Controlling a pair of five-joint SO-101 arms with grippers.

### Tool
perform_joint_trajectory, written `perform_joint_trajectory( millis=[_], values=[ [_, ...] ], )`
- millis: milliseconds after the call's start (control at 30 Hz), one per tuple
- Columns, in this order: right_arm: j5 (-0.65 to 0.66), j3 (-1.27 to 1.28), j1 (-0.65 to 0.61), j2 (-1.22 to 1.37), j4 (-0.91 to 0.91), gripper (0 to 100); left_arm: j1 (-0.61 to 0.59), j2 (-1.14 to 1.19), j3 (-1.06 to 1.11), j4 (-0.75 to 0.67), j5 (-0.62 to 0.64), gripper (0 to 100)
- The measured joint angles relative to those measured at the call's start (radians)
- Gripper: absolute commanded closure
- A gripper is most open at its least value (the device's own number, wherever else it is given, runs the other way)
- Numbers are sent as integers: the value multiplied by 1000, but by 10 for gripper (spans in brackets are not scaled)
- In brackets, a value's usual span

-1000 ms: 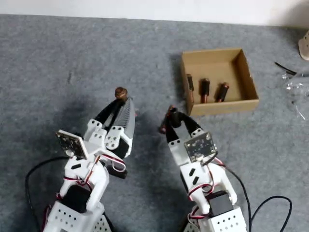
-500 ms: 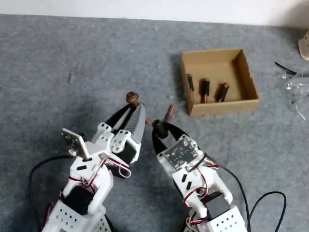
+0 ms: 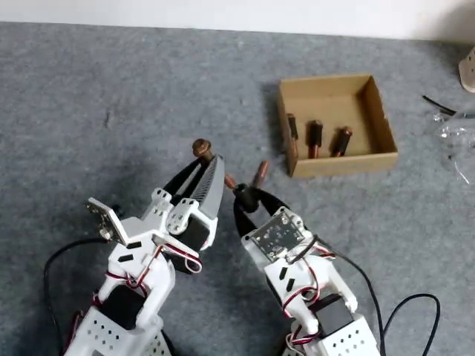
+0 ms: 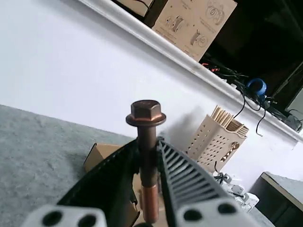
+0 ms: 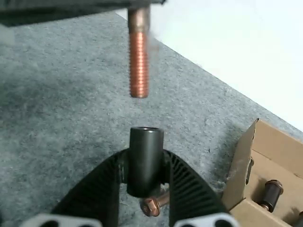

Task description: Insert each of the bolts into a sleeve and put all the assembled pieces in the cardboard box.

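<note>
Vertically, bolt [image 5: 138, 61] hangs above sleeve [image 5: 146, 158] in right hand [image 5: 144, 163].

The bolt [image 4: 147, 142] is rendered in copper brown, its thread in brighter orange. The sleeve [image 5: 146, 158] is coloured matt black. The left gripper [image 3: 201, 166] and right gripper [image 3: 247, 197] are finished in ribbed black, on white arms [image 3: 141, 274]. The cardboard box [image 3: 349, 164] is coloured tan; the carpet [image 3: 111, 81] is flecked grey.
</note>
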Motion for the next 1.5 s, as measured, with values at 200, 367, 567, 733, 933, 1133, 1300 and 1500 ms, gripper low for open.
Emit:
perform_joint_trajectory(
  millis=[200, 367, 567, 733, 933, 1133, 1300, 1500],
  values=[
    [0, 0, -5, 0, 0, 994, 54, 0, 0, -5, 0, 993],
    [0, 0, -5, 0, 0, 994, 61, 0, 0, 5, 0, 993],
    [0, 0, -3, 0, 0, 994, 61, 0, 0, 32, 0, 993],
    [0, 0, -2, 0, 0, 994, 61, 0, 0, 32, 0, 993],
    [0, 0, -2, 0, -17, 994, 17, 0, 0, 35, 2, 993],
    [0, 0, -2, 0, -71, 994, 14, 0, 0, 35, 0, 993],
    [0, 0, -3, 0, -71, 994, 9, -2, 0, 57, 2, 993],
    [0, 0, -64, 0, -77, 994, 12, 0, 0, 66, -2, 993]
  ],
)
